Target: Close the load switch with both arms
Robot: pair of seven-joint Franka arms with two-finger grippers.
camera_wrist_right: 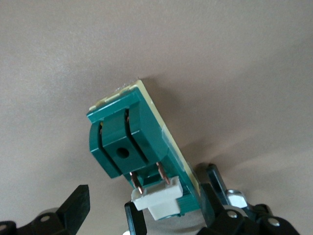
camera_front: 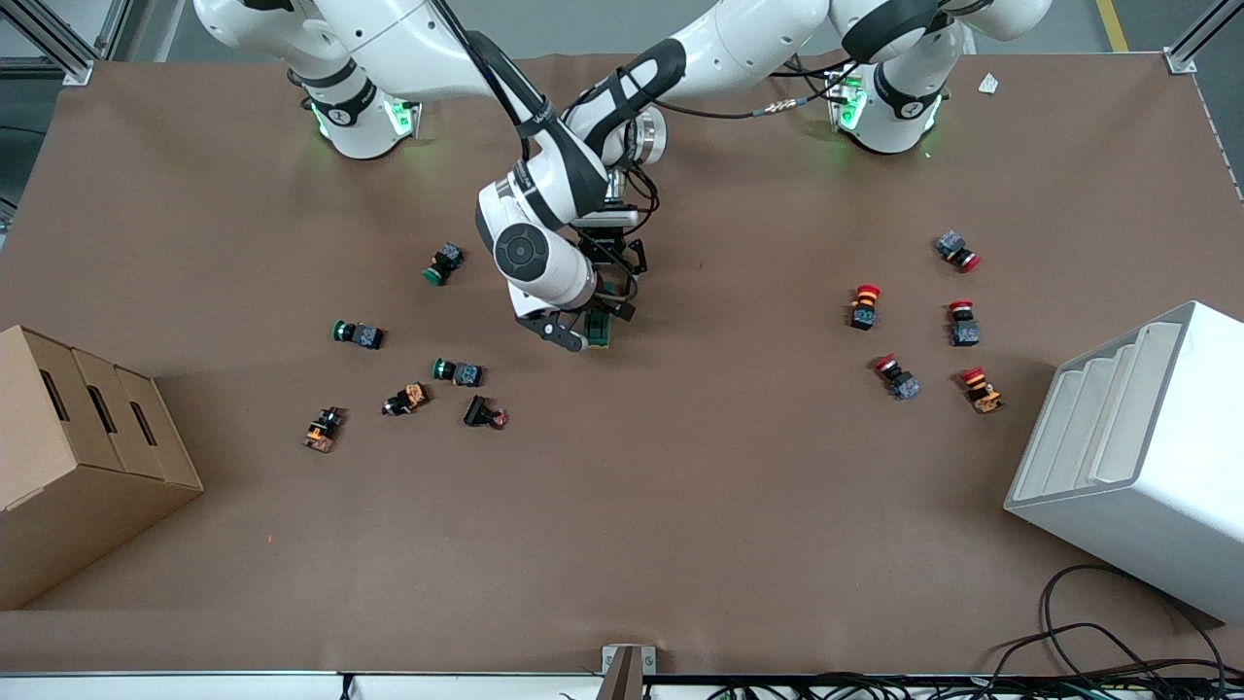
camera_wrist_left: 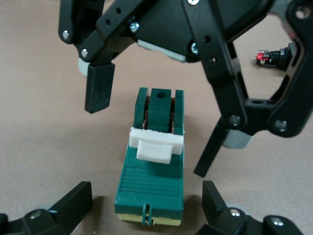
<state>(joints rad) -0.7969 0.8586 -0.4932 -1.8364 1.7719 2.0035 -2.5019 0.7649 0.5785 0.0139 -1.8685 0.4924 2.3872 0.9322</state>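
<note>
1. The load switch (camera_front: 602, 331) lies flat on the table (camera_front: 680, 506) near its middle, about midway between the two arms' ends. Scattered push buttons (camera_front: 457, 371) lie toward the left arm's end and more (camera_front: 864, 306) toward the right arm's end, all well apart from it.
2. Both grippers hang low over the switch. The left gripper (camera_wrist_left: 142, 200) straddles one end, its fingers (camera_wrist_left: 73, 203) spread wide and touching nothing. The right gripper (camera_wrist_left: 151, 122) straddles the other end, also released, its fingertips (camera_wrist_left: 99, 88) clear of the green body on both sides.
3. In the left wrist view the switch's long axis runs from 6 o'clock to 12 o'clock, with the white lever (camera_wrist_left: 155, 145) across it near the centre and the dark rocker block (camera_wrist_left: 159, 110) at the 12 o'clock end.
4. The right wrist view shows the block (camera_wrist_right: 120, 147) raised, with copper contacts (camera_wrist_right: 164, 175) bare beside the lever (camera_wrist_right: 159, 201); the switch looks not yet closed.
5. Judging from this, neither arm is clearly nearer: one gripper would steady the body while the other presses the raised part down along that axis.
</note>
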